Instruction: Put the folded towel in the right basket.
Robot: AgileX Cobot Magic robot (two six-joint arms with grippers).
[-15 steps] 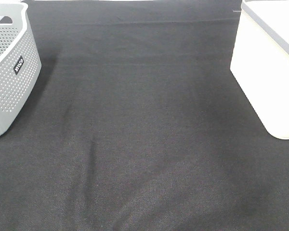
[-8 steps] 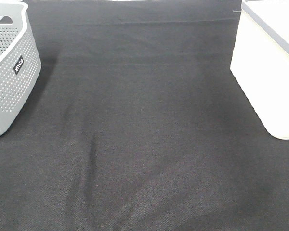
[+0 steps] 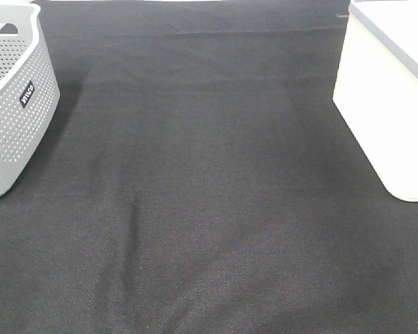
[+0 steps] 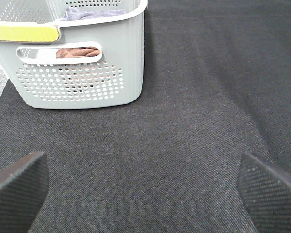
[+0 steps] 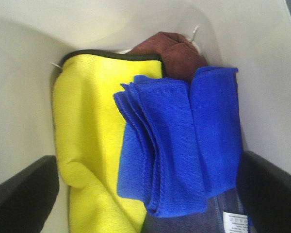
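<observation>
Right gripper (image 5: 145, 194) spread wide, empty, over blue folded microfibre towel (image 5: 184, 141) inside white plastic basket (image 5: 24, 73). Risk: gripper tip snags towel fold on withdrawal, drags it out.

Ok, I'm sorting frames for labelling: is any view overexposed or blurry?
Exterior high: the white basket is blown out, no surface detail; the grey basket casts a soft shadow. Right wrist: the blue towel is sharp, the fingers dark and blurred. Left wrist: evenly lit, sharp.
</observation>
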